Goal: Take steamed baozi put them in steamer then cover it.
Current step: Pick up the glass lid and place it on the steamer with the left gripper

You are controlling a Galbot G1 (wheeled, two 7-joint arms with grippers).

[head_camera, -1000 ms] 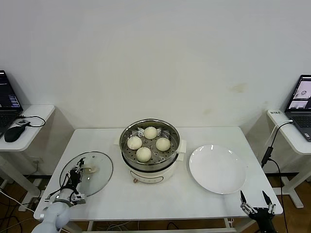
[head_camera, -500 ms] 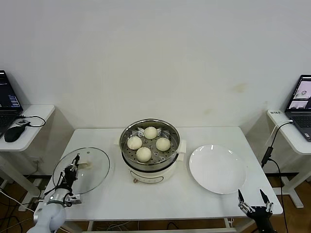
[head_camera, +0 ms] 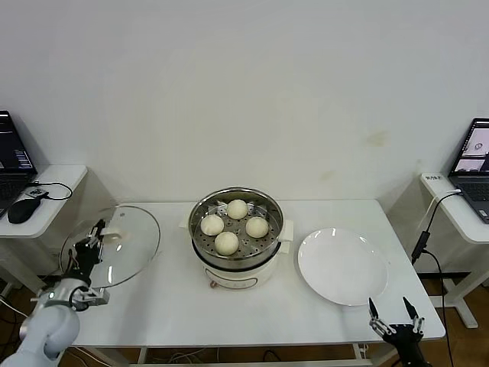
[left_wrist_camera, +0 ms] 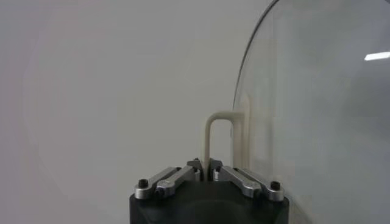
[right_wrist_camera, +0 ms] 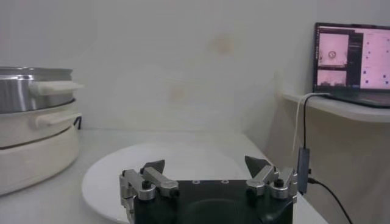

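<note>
**Mia:** How many things are there? Start with the big ones.

**Ben:** One white table (head_camera: 168, 306). One pot (head_camera: 235, 229), which is the steamer, in the middle of the table. One white plate (head_camera: 341, 265) just to the right of the pot. One glass lid (head_camera: 114, 245) to the left of the pot, well apart from it. Four buns (head_camera: 227, 242) inside the pot's metal basket. And two grippers.

**Mia:** Are all the buns in the pot?

**Ben:** Yes, all four. They sit in a ring in the basket, close to each other. The pot has no lid on it.

**Mia:** Where is the lid?

**Ben:** It is up off the table, over the table's left part, far left of the pot. It is held almost level.

**Mia:** Who has it?

**Ben:** The left gripper (head_camera: 85, 252). Its fingers are pinched tight on the lid's cream handle (left_wrist_camera: 214, 137). In the left wrist view the handle sticks up right from between the fingers, and the glass is just beside them.

**Mia:** And the other gripper?

**Ben:** The right gripper (head_camera: 394, 321) is low at the front edge of the table, in front of the plate and to the right of the pot. Its fingers (right_wrist_camera: 153, 167) are spread wide apart and hold nothing.
</note>
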